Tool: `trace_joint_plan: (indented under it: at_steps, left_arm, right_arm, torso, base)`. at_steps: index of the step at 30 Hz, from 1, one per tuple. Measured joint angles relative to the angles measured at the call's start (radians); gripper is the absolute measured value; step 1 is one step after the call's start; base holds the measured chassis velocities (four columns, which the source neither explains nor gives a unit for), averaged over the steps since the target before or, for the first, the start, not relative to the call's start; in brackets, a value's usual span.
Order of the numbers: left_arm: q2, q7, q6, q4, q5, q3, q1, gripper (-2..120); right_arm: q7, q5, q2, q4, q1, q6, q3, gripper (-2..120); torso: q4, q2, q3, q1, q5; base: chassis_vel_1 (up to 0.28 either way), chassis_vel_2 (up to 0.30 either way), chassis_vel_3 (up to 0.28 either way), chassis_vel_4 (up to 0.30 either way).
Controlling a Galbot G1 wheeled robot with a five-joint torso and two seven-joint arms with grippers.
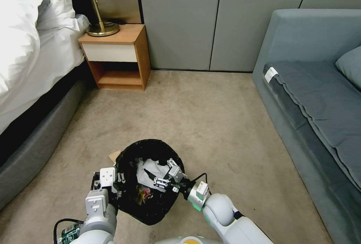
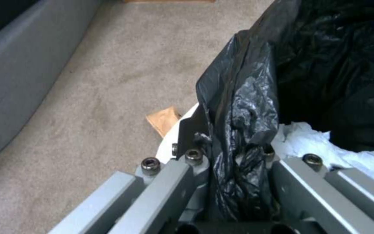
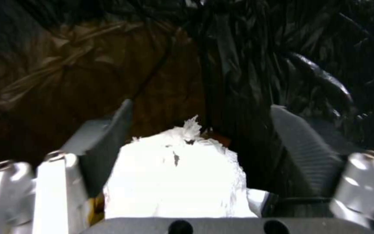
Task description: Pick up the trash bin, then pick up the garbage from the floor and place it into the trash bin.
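Small round white plastic trash bin [image 1: 150, 214] with glossy black bag liner sits low centre in head view, over beige carpet [image 1: 210, 123], between both arms. Left gripper [image 2: 234, 156] clamped on bin rim, liner bunched between fingers. Right gripper [image 1: 162, 178] inside bin mouth, jaws spread apart; crumpled white tissue [image 3: 178, 175] lies loose between its fingers, above red and yellow wrappers [image 1: 144, 193] at bin bottom. Brown cardboard scrap [image 2: 163, 118] on carpet just beside bin. No readable labels or writing.
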Motion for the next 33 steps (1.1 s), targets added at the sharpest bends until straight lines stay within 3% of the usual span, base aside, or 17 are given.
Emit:
trace_joint_plan:
  at_steps: [4,9,12,14,17,22,33]
  left_arm:
    - [0.003,0.000,0.002,0.001,-0.005,-0.001,-0.006,3]
    - [0.009,0.000,0.004,0.006,-0.009,-0.009,-0.011,3]
    - [0.013,-0.002,0.004,0.020,-0.010,-0.012,-0.017,3]
    - [0.013,-0.002,0.004,0.022,-0.010,-0.012,-0.018,3]
    - [0.012,-0.001,0.003,0.029,-0.011,-0.012,-0.019,3]
    - [0.016,-0.002,0.002,0.028,-0.014,-0.012,-0.027,3]
    - [0.014,-0.005,-0.001,0.014,-0.019,-0.014,-0.018,3]
  right_arm:
    - [-0.012,0.001,-0.027,0.065,-0.035,0.009,0.016,99]
    - [-0.003,0.010,-0.061,0.203,-0.081,0.017,0.056,100]
    - [0.074,0.019,-0.077,0.390,-0.149,0.022,0.118,100]
    - [0.098,0.014,-0.073,0.425,-0.168,0.021,0.138,100]
    - [0.225,-0.057,-0.035,0.563,-0.293,0.016,0.270,100]
    - [0.348,-0.097,-0.003,0.603,-0.456,0.024,0.351,100]
    - [0.371,-0.103,0.024,0.485,-0.509,0.094,0.372,100]
  torso:
    - [0.0000,0.000,0.000,0.000,0.0001]
    - [-0.0002,0.000,0.000,0.000,-0.0003]
    - [0.0002,0.000,0.000,0.000,-0.0001]
    - [0.0001,0.000,0.000,0.000,0.0000]
    - [0.0000,0.000,0.000,0.000,-0.0002]
    - [-0.0004,0.000,0.000,0.000,0.0000]
    - [0.0001,0.000,0.000,0.000,0.0001]
  base:
    - [0.000,0.000,0.000,0.000]
    - [0.000,0.000,0.000,0.000]
    - [0.000,0.000,0.000,0.000]
    - [0.000,0.000,0.000,0.000]
    - [0.000,0.000,0.000,0.000]
    - [0.000,0.000,0.000,0.000]
    - [0.000,0.000,0.000,0.000]
